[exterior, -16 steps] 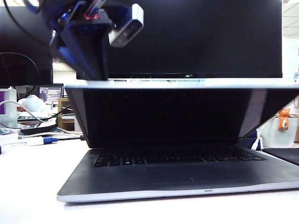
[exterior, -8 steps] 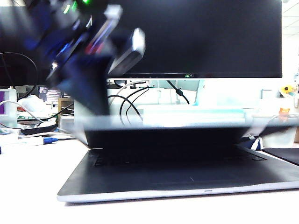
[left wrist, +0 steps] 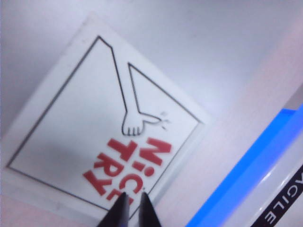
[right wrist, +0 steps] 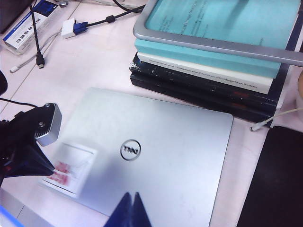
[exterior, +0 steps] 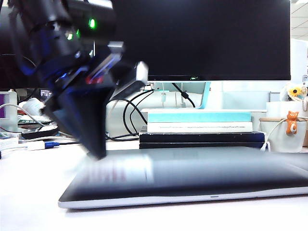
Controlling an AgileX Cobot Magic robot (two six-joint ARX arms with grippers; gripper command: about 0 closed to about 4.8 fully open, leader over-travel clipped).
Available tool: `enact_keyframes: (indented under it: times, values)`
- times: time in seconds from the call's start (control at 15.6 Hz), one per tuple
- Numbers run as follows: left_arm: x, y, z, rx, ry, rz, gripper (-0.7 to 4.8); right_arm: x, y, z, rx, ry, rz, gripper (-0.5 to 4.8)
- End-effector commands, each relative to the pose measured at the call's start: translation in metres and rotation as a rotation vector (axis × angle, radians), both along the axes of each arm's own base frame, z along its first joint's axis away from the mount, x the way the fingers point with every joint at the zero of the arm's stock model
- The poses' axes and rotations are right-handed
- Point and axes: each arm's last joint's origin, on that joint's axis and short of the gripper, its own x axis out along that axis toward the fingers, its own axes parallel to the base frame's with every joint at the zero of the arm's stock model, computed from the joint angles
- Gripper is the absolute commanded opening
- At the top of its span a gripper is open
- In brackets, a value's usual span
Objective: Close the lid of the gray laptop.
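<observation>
The gray laptop [exterior: 192,196] lies on the white desk with its lid [exterior: 216,168] down flat on the base. In the right wrist view the lid [right wrist: 161,161] shows its round Dell logo [right wrist: 129,150] and a blurred white-red sticker [right wrist: 68,169]. My left gripper [exterior: 98,153] is at the lid's left part, its tips down at the lid by that sticker [left wrist: 109,127]. The left gripper [left wrist: 133,196] is shut and holds nothing. My right gripper [right wrist: 131,194] hangs shut above the lid's near edge, out of the exterior view. Keyboard and screen are hidden.
A stack of books [exterior: 199,127] stands just behind the laptop under a large black monitor [exterior: 202,38]. Its silver stand frame [right wrist: 213,45] rests on the books. A black mat [right wrist: 274,179] lies to the right. Cables [right wrist: 75,26] and a box [right wrist: 28,26] lie at the left.
The lid has swung down from partly open to flat on the base. My left gripper has come down and forward with it.
</observation>
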Motion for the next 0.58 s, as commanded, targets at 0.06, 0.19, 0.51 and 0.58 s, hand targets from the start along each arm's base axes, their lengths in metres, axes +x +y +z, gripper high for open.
enact_keyframes:
  times: [0.06,0.19,0.51,0.58]
  values:
    - [0.001,0.001,0.021,-0.038,-0.148,0.024,0.43,-0.001,0.000,0.003,0.002,-0.023,0.007,-0.01]
    - [-0.014,0.023,0.081,-0.050,-0.536,0.140,0.43,-0.003,-0.003,0.006,0.002,-0.056,-0.015,-0.01]
    - [-0.048,0.106,0.162,-0.106,-0.984,0.441,0.52,-0.029,-0.026,0.016,0.017,-0.313,-0.204,-0.01]
    - [-0.049,0.117,0.166,-0.101,-1.001,0.487,0.50,-0.031,-0.027,0.013,0.023,-0.332,-0.220,-0.01]
